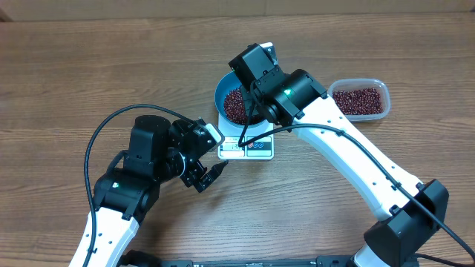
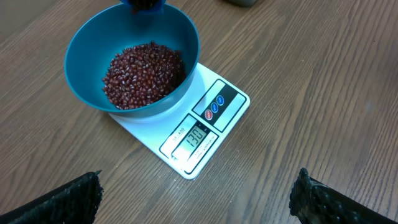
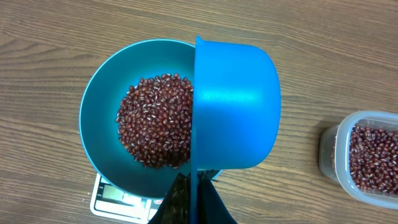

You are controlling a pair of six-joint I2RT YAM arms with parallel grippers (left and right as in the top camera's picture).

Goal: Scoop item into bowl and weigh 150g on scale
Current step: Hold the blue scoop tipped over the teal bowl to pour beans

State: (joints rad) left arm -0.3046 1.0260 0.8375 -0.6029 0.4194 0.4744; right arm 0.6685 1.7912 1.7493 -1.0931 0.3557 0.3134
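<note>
My right gripper (image 3: pixel 193 196) clamped on scoop (image 3: pixel 236 106) over bowl (image 3: pixel 99 106); left gripper (image 2: pixel 196 196) wide, empty. Risk: beans (image 3: pixel 155 124) dump fast, overshoot 150 g.

bowl (image 3: pixel 93 124): one, blue
scale (image 2: pixel 214 124): one, white
scoop (image 3: pixel 236 106): one, blue
tub (image 3: pixel 328 155): one, clear, at 3 o'clock from the bowl
bean heaps: two, the heap in the bowl (image 3: pixel 155 121) and the heap in the tub (image 3: pixel 373 158)
arms: two, left arm (image 1: pixel 133 185) and right arm (image 1: pixel 356 148)
</note>
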